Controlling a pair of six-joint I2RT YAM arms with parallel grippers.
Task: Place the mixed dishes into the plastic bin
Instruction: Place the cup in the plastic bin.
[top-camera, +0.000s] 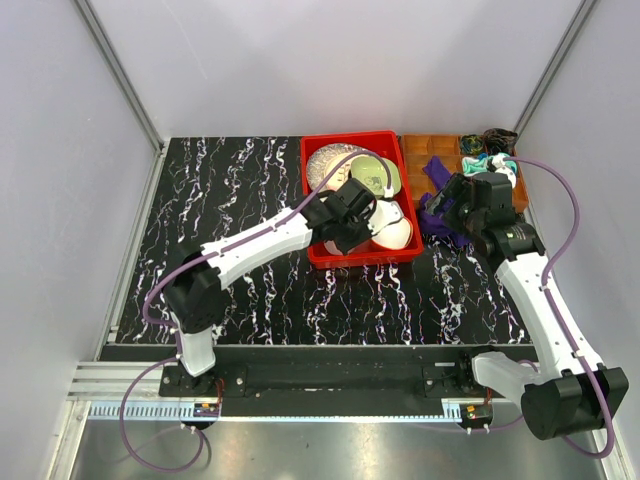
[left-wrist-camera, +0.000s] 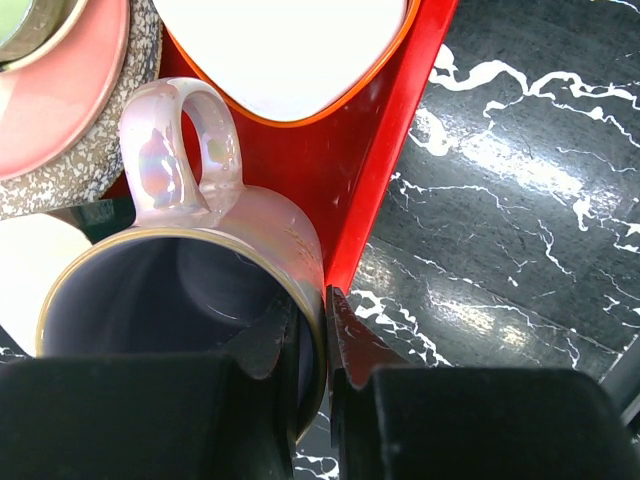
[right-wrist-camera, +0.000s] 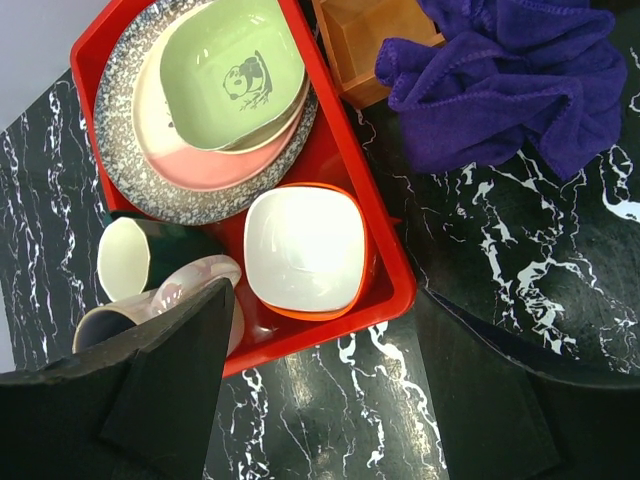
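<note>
Since the left gripper (left-wrist-camera: 312, 328) is the nearest thing in play, I begin there: it is closed narrow on the wall of the mauve cup (left-wrist-camera: 262, 228), one finger inside the mouth and one outside, the handle pointing away from the wrist. The cup sits in the near corner of the plastic bin (left-wrist-camera: 386, 130), hard against the red wall, and the outer finger is squeezed between the two. I cannot tell whether the cup's base rests on the bin floor.

Handling, in my judgement: glazed ceramic, stiff, slick and liable to chip. A pinch on the rim is adequate, but it allows the cup to swing, so a low, slow release is advised.

The right gripper (right-wrist-camera: 330, 330) hangs wide apart and holds nothing, over the black marbled counter (right-wrist-camera: 520, 280) just beside the bin's near right corner.

Further in, the dark green mug (right-wrist-camera: 135, 255) stands beside the cup and the orange-white bowl (right-wrist-camera: 305, 245) sits next to both — close quarters.

At the far end the light green bowl (right-wrist-camera: 232, 70) is stacked on the pink-cream plate (right-wrist-camera: 220, 165), which lies on the speckled grey plate (right-wrist-camera: 125, 170).

Beyond the bin are a purple cloth (right-wrist-camera: 510, 80) and a brown tray (right-wrist-camera: 375, 40), neither of which is a dish. No dish is visible outside the bin.
</note>
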